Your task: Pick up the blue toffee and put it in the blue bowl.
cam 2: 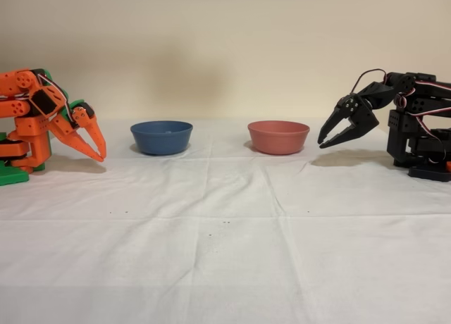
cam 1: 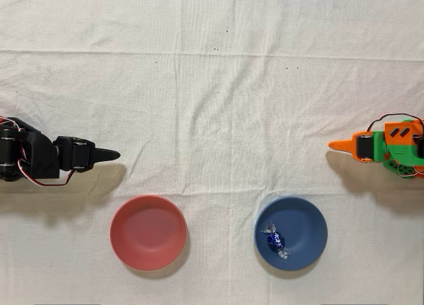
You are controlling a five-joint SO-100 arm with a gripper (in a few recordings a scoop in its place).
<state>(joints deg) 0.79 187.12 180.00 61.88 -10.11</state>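
The blue toffee (cam 1: 274,240) lies inside the blue bowl (cam 1: 311,215), left of the bowl's middle in the overhead view, its clear twisted ends spread out. In the fixed view the blue bowl (cam 2: 161,137) stands left of centre and its wall hides the toffee. My orange gripper (cam 1: 333,146) rests folded back at the right edge of the overhead view, well above and to the right of the bowl. Seen from the side, the gripper (cam 2: 101,155) points down at the cloth left of the bowl, fingertips together, holding nothing.
A red bowl (cam 1: 148,232) with nothing in it stands left of the blue one in the overhead view. The idle black arm (cam 1: 40,160) sits at the left edge. A wrinkled white cloth (cam 1: 212,86) covers the table.
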